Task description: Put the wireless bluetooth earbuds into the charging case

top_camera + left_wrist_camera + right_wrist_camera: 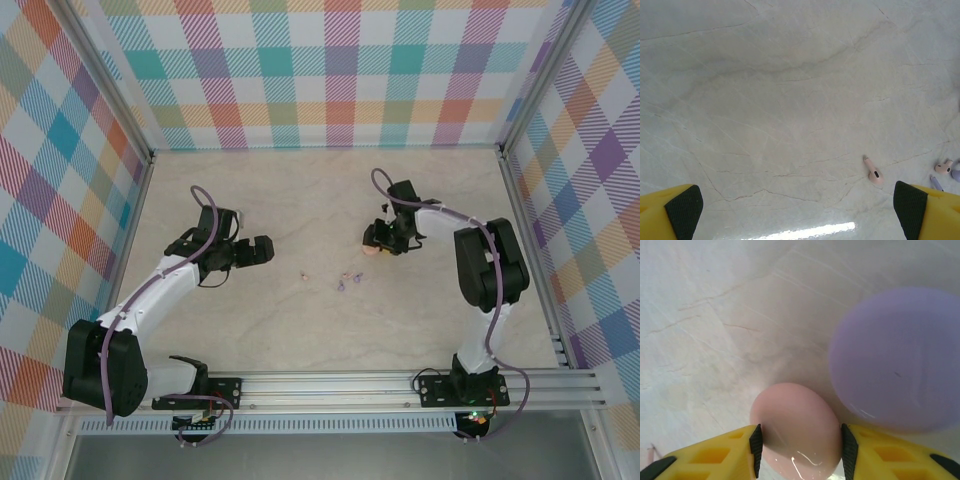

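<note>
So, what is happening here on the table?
The right arm has its jaws against both sides of the pink case, with the lilac case beside it. The left arm hangs over the table with jaws open, a pink earbud just ahead of them. The earbuds lie loose between the arms.

A pale pink earbud [873,171] lies flat on the tabletop at the lower right of the left wrist view, its stem pointing up-left. At the right edge a second pink earbud [943,167] and two lilac earbuds [936,182] lie near one another.

In the right wrist view the pink charging case [797,427], a smooth glossy dome, sits at bottom centre. The pads of the right claw [799,447] touch both its sides. The lilac charging case [897,357], round and larger in frame, lies just beside it at the upper right.
</note>
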Tool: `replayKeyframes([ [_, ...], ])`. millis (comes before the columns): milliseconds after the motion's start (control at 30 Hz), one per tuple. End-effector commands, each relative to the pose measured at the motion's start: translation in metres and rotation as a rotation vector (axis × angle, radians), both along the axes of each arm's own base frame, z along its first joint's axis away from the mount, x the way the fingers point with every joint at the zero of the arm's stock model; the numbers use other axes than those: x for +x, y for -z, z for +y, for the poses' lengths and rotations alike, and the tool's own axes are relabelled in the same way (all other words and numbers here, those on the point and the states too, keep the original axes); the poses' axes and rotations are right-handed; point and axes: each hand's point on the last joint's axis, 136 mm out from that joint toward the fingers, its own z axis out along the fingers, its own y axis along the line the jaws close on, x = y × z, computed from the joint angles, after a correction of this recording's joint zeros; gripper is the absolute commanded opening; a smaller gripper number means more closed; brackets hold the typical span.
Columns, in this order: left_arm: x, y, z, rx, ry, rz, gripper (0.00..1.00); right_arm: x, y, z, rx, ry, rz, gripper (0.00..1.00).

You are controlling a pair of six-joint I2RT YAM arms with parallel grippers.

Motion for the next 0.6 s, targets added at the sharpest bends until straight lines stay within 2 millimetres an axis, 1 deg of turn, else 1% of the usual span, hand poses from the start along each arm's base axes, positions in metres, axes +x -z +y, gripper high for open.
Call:
replayKeyframes([
  [0, -0.003, -0.005, -0.005, -0.006, 0.029, 0.002, 1.00, 0.001, -0.001, 0.017, 0.025, -0.076, 0.010, 0.47],
  [233, -0.005, -0.003, -0.012, -0.043, 0.049, 0.009, 1.00, 0.012, 0.002, 0.044, 0.049, -0.173, 0.017, 0.47],
  [400, -0.007, 0.000, -0.021, -0.086, 0.081, 0.019, 1.00, 0.018, 0.002, 0.063, 0.055, -0.250, 0.017, 0.47],
  [567, -0.003, 0.001, -0.033, -0.137, 0.118, 0.024, 1.00, 0.025, -0.002, 0.071, 0.055, -0.278, 0.008, 0.48],
])
